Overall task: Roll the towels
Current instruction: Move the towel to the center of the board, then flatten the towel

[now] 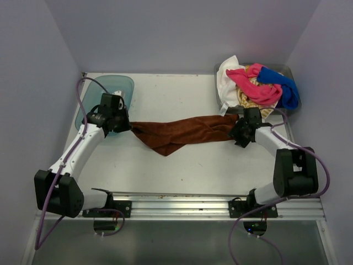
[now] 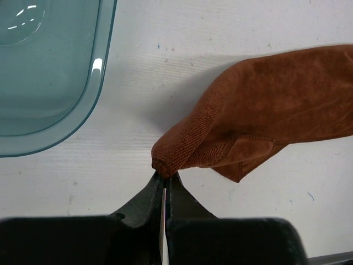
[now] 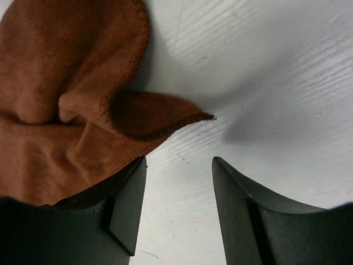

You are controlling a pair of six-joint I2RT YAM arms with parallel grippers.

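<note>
The rust-brown towel (image 1: pixel 182 132) lies stretched across the middle of the white table, bunched and partly folded. My left gripper (image 1: pixel 128 126) is shut on its left corner (image 2: pixel 163 165); the towel (image 2: pixel 276 105) runs away to the right in the left wrist view. My right gripper (image 1: pixel 238 134) is open at the towel's right end; in the right wrist view the towel (image 3: pixel 66 99) lies over the left finger (image 3: pixel 129 204), and bare table shows between the jaws. Pink (image 1: pixel 253 85), blue (image 1: pixel 284 85) and white (image 1: pixel 227 77) towels are piled at the back right.
A translucent teal plastic tray (image 1: pixel 122 87) sits at the back left, right behind my left gripper; it also shows in the left wrist view (image 2: pixel 49 72). The pile of towels rests in a grey tray (image 1: pixel 284 69). A metal rail (image 1: pixel 182 201) runs along the near edge.
</note>
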